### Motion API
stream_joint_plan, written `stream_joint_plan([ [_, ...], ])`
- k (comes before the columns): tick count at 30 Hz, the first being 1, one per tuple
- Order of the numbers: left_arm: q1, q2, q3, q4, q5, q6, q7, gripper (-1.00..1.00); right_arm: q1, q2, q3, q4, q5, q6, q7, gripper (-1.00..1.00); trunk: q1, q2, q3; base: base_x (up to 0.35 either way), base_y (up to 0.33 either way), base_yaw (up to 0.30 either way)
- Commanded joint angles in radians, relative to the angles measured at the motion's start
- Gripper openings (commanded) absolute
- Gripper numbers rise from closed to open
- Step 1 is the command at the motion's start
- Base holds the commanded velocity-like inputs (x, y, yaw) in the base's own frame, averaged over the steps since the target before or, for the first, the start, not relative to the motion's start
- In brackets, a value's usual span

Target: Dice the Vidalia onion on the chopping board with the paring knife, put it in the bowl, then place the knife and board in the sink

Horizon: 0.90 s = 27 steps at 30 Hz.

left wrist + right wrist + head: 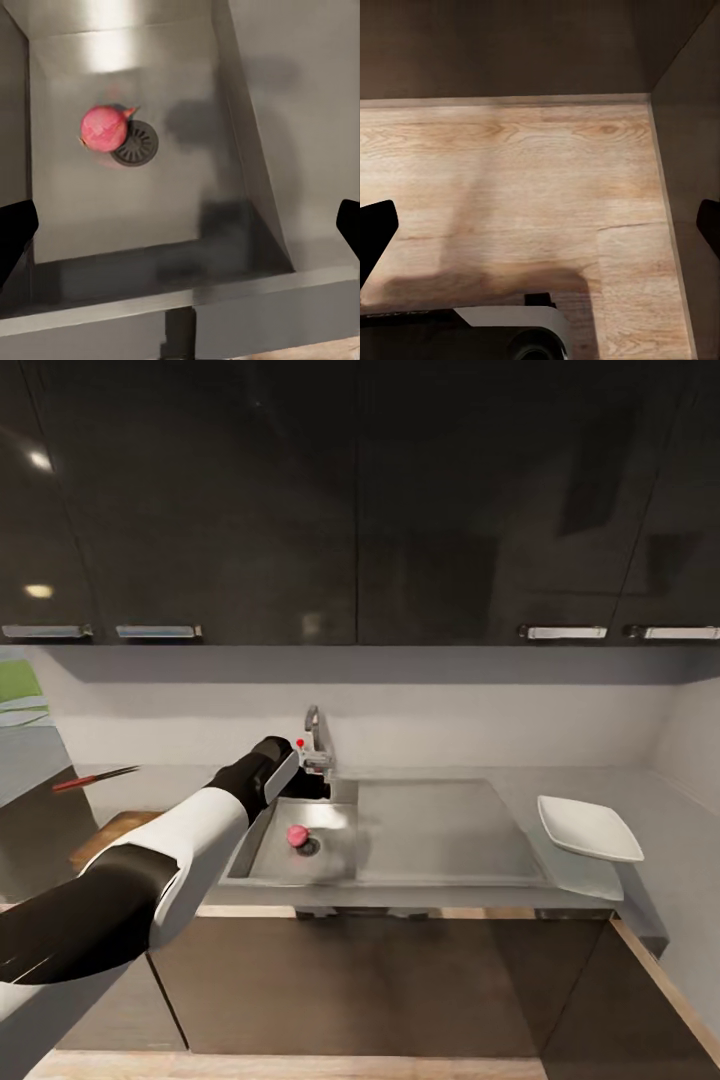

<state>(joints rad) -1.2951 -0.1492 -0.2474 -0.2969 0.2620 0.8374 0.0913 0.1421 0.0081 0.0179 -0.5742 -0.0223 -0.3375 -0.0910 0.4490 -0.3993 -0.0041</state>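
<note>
The Vidalia onion [297, 836] lies in the sink [440, 830] basin beside the round drain [311, 847]. In the left wrist view the onion [103, 128] sits well ahead of my left gripper [182, 231], which hangs open above the basin with its dark fingertips [15, 238] at the picture's edges. The paring knife [95, 778] rests on the countertop [170, 785] at the left. A corner of the chopping board [112, 832] shows behind my left arm. The white bowl [588, 828] stands right of the drainboard. My right gripper [542, 229] is open over wooden floor.
The chrome tap [314, 738] with its red knob stands just beside my left wrist. Dark wall cabinets [360, 500] hang above the counter. In the right wrist view, a dark cabinet side [690, 150] borders the wooden floor [525, 187], and the robot's base [510, 330] shows below.
</note>
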Motion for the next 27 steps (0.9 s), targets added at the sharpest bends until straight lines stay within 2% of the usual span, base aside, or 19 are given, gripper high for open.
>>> stream_joint_plan([
  [1, 0.000, 0.000, -0.006, -0.001, 0.011, 0.004, 0.009, 1.00, 0.001, 0.000, 0.002, -0.001, -0.002, -0.001, -0.004, 1.00, 0.001, -0.001, 0.000, 0.298, -0.001, 0.000],
  [12, 0.015, 0.002, -0.006, 0.009, 0.011, 0.002, 0.011, 1.00, 0.001, 0.001, 0.002, 0.000, -0.002, -0.001, -0.004, 1.00, 0.001, -0.001, 0.000, 0.285, 0.008, 0.000],
  [23, 0.069, 0.002, -0.003, 0.016, 0.012, 0.002, 0.011, 1.00, 0.000, 0.001, 0.002, 0.000, -0.002, -0.001, -0.004, 1.00, 0.001, -0.001, 0.000, 0.036, 0.000, 0.000],
  [24, 0.081, 0.002, 0.007, 0.016, 0.013, 0.002, 0.011, 1.00, 0.000, 0.001, 0.002, 0.000, -0.002, -0.001, -0.004, 1.00, 0.001, -0.001, 0.000, 0.002, 0.000, 0.000],
  [25, 0.089, 0.002, 0.039, 0.016, 0.013, 0.002, 0.011, 1.00, 0.000, 0.001, 0.002, 0.000, -0.002, -0.001, -0.004, 1.00, 0.001, -0.001, 0.000, 0.000, 0.000, 0.000],
  [27, 0.095, 0.002, 0.073, 0.016, 0.013, 0.002, 0.011, 1.00, 0.000, 0.001, 0.002, 0.000, -0.002, -0.001, -0.004, 1.00, 0.001, -0.001, 0.000, 0.000, 0.000, 0.000],
])
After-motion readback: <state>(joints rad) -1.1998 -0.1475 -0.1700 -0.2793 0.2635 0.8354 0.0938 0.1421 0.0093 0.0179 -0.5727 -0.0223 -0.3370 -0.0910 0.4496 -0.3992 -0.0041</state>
